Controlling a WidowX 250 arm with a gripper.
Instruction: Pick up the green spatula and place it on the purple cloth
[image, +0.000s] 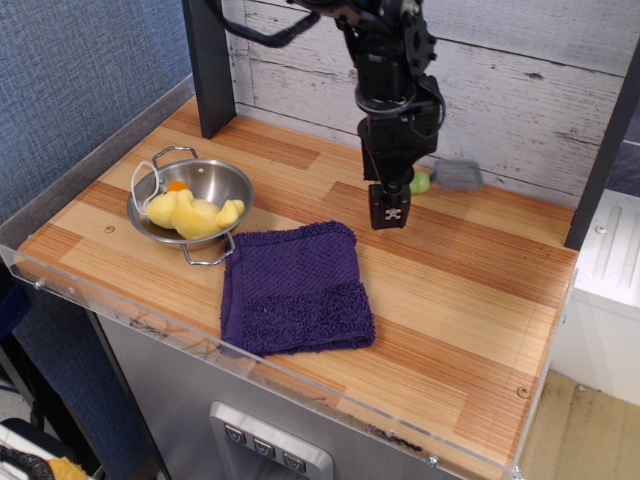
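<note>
no readable text, labels, brands or numbers anywhere in view

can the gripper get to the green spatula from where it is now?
Probably yes. The gripper hangs in front of the green spatula, hiding most of its handle, and nothing else sits near it. The wall right behind it may limit the approach angle.

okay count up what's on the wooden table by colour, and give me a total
Green: 1, the spatula, half hidden behind the claw
Purple: 1, the cloth
Silver: 1, the bowl
Yellow: 1 heap of plush toys in the bowl; how many, I cannot tell
Total: 4
</note>
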